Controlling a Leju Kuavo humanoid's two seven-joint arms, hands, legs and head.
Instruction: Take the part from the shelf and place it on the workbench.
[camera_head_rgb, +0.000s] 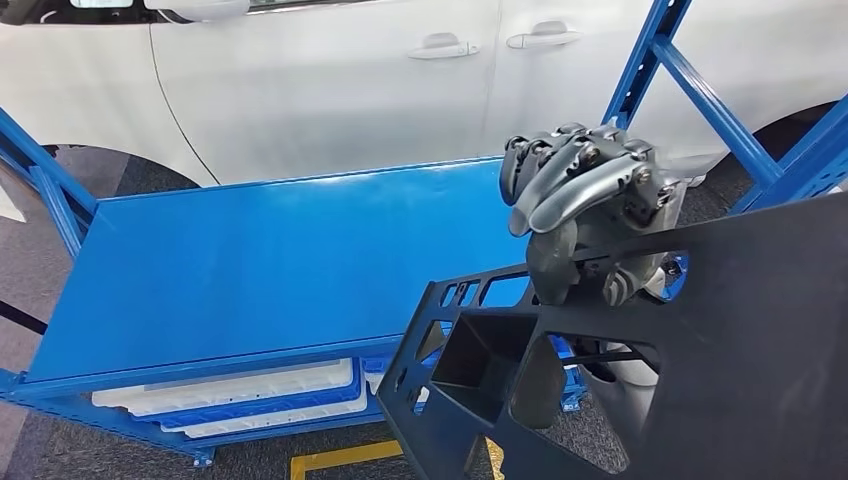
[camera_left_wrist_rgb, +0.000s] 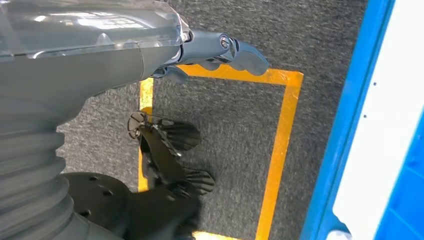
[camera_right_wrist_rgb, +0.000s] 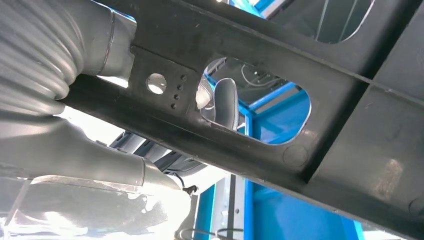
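Note:
The part (camera_head_rgb: 740, 330) is a large, flat black plastic panel with several cut-outs and a boxy pocket. It hangs tilted at the lower right of the head view, in front of the blue rack. My right hand (camera_head_rgb: 585, 200) grips its upper edge, fingers curled over the top and the thumb underneath. In the right wrist view the part (camera_right_wrist_rgb: 300, 50) crosses close to the camera, and one of the fingers (camera_right_wrist_rgb: 225, 102) shows through a cut-out. My left hand (camera_left_wrist_rgb: 220, 50) hangs over the floor with its fingers stretched out, holding nothing.
A bare blue rack top (camera_head_rgb: 250, 270) spreads across the left and middle. White trays (camera_head_rgb: 230, 390) lie on the level below. Blue uprights (camera_head_rgb: 650, 60) rise at the right. A white car (camera_head_rgb: 350, 70) stands behind. Yellow tape (camera_left_wrist_rgb: 280, 150) marks the grey carpet.

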